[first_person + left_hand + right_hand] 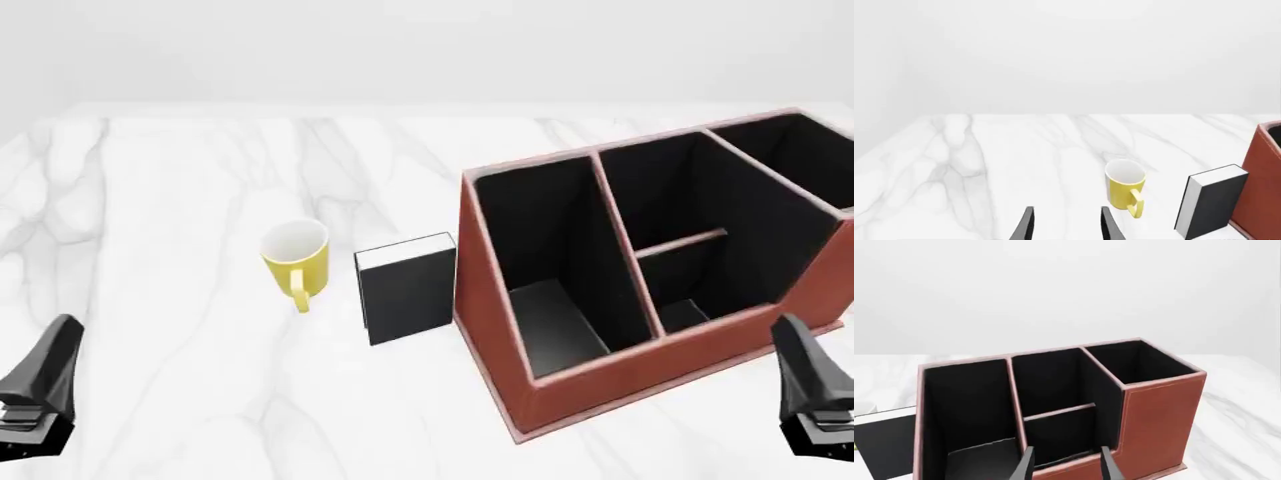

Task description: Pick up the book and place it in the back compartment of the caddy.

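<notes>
We view a white marbled desk (160,180) carrying three things. The book (408,288) stands upright on its edge near the centre of the front view, black cover toward the camera and white page edges along its top and left side. It sits just beside the outer left wall of the caddy (497,330); we cannot tell whether the two touch. At nine o'clock from the book, apart from it, stands the yellow mug (295,258), upright, its handle turned toward six o'clock.

The caddy occupies the three o'clock half of the front view, its reddish-brown walls edged in pale trim and its lining black. A short cross divider (681,243) splits the middle channel; the back compartment (683,312) lies on the twelve o'clock side of that divider and holds nothing.

The left gripper (40,395) rests at the eight o'clock corner of the front view, the right gripper (817,400) at the four o'clock corner, both well apart from the book. In each wrist view we see the jaws released, with a clear gap between the fingers (1026,225) and nothing grasped. The right wrist view faces the caddy's open cells.
</notes>
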You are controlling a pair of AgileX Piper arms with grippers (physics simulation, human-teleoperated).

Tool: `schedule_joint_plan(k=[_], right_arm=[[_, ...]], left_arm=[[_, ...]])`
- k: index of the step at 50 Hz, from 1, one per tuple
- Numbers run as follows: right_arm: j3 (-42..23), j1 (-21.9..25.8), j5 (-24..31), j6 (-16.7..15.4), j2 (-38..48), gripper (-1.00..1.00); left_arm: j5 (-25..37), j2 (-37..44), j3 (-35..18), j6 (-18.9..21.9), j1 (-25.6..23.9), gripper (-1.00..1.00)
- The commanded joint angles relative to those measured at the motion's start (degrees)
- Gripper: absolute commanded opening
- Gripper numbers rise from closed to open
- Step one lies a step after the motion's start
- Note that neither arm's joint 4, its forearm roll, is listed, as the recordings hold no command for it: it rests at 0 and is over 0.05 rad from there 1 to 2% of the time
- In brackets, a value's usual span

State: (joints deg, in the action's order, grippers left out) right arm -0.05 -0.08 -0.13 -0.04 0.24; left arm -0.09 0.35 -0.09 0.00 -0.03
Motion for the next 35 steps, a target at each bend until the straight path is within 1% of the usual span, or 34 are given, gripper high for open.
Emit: schedule_joint_plan(k=[1, 2, 3, 4, 5, 6, 8, 9, 10, 12, 13, 14, 15, 16, 18, 19, 21, 22, 23, 24, 25, 26, 27, 28, 29, 30, 31, 32, 33, 34, 35], right_arm=[[-0.1, -0.1, -0.6, 0.0, 0.8, 1.00], [-0.1, -0.2, -0.7, 0.1, 1.0, 1.00], [-0.1, -0.1, -0.9, 0.1, 1.2, 1.00], [-0.1, -0.1, -1.1, 0.1, 1.4, 1.00], [-0.1, -0.1, -1.1, 0.1, 1.4, 1.00], [-0.1, -0.1, -1.1, 0.0, 1.4, 1.00], [-0.1, -0.1, -1.0, 0.0, 1.3, 1.00], [-0.1, -0.1, -1.0, 0.0, 1.3, 1.00], [-0.1, -0.1, -1.1, 0.1, 1.5, 1.00], [-0.1, 0.0, -1.5, 0.2, 1.9, 1.00], [-0.1, 0.0, -1.6, 0.1, 2.0, 1.00], [-0.1, 0.0, -1.6, 0.1, 2.0, 1.00], [-0.1, 0.1, -1.5, 0.1, 1.9, 1.00], [-0.1, 0.3, -1.3, 0.1, 1.7, 1.00], [-0.1, 0.5, -0.9, 0.1, 1.3, 1.00], [-0.2, 0.4, -0.7, 0.2, 1.1, 1.00], [-0.2, 0.3, -0.7, 0.2, 1.2, 1.00], [-0.2, 0.3, -0.7, 0.2, 1.2, 1.00], [-0.2, 0.3, -0.6, 0.2, 1.0, 1.00], [-0.2, 0.3, -0.5, 0.2, 0.9, 1.00], [-0.2, 0.3, -0.5, 0.2, 1.0, 1.00], [-0.2, 0.3, -0.5, 0.2, 1.0, 1.00], [-0.2, 0.3, -0.7, 0.3, 1.2, 1.00], [-0.1, 0.2, -0.9, 0.2, 1.4, 1.00], [-0.1, 0.2, -0.9, 0.2, 1.4, 1.00], [-0.2, 0.2, -0.9, 0.2, 1.4, 1.00], [-0.2, 0.1, -0.9, 0.3, 1.4, 1.00], [-0.2, 0.1, -1.0, 0.3, 1.5, 1.00], [-0.2, 0.1, -1.1, 0.4, 1.7, 1.00], [-0.2, 0.1, -1.1, 0.4, 1.7, 1.00], [-0.2, 0.0, -1.2, 0.4, 1.8, 1.00]], left_arm=[[-1.4, 5.1, -0.8, -4.5, -1.7, 1.00], [1.3, 0.8, -1.7, 4.1, -1.6, 1.00], [2.7, -0.2, -2.5, 5.5, -3.1, 1.00], [2.7, -0.2, -2.6, 5.5, -3.1, 1.00], [2.8, 3.4, -3.8, -4.8, -4.6, 1.00], [3.5, 3.1, -4.6, -5.7, -4.7, 1.00], [4.5, 1.0, -5.2, 2.2, -3.8, 1.00], [4.2, 1.9, -5.3, 0.1, -3.8, 1.00], [4.3, 2.2, -5.6, -0.7, -4.1, 1.00], [5.7, 2.8, -7.7, -0.5, -5.2, 1.00], [6.6, 4.4, -10.1, 0.1, -7.2, 1.00], [6.6, 4.4, -10.1, 0.1, -7.2, 1.00], [7.5, 5.2, -12.1, 1.7, -8.0, 1.00], [8.6, 6.5, -15.0, 4.3, -9.2, 1.00], [9.5, 9.2, -19.0, 7.0, -10.8, 1.00], [9.4, 12.7, -21.7, 7.4, -11.2, 1.00], [9.6, 16.4, -25.7, 7.7, -11.8, 1.00], [9.9, 18.1, -27.5, 8.8, -12.5, 1.00], [10.1, 21.2, -30.0, 11.0, -13.9, 1.00], [10.4, 24.0, -32.5, 11.5, -14.2, 1.00], [10.6, 25.9, -34.1, 12.0, -14.8, 1.00], [10.6, 25.9, -34.1, 12.0, -14.8, 1.00], [10.9, 28.0, -35.4, 12.6, -16.2, 1.00], [11.0, 30.9, -37.0, 14.7, -17.6, 1.00], [10.7, 32.5, -38.0, 16.6, -17.8, 1.00], [11.0, 34.5, -39.4, 17.5, -18.4, 1.00], [13.0, 37.3, -42.2, 15.7, -21.5, 1.00], [14.0, 39.3, -43.8, 16.4, -22.3, 1.00], [14.1, 40.4, -45.0, 18.5, -22.4, 1.00], [14.1, 40.4, -45.1, 18.5, -22.4, 1.00], [15.0, 42.0, -47.3, 20.3, -23.5, 1.00]])
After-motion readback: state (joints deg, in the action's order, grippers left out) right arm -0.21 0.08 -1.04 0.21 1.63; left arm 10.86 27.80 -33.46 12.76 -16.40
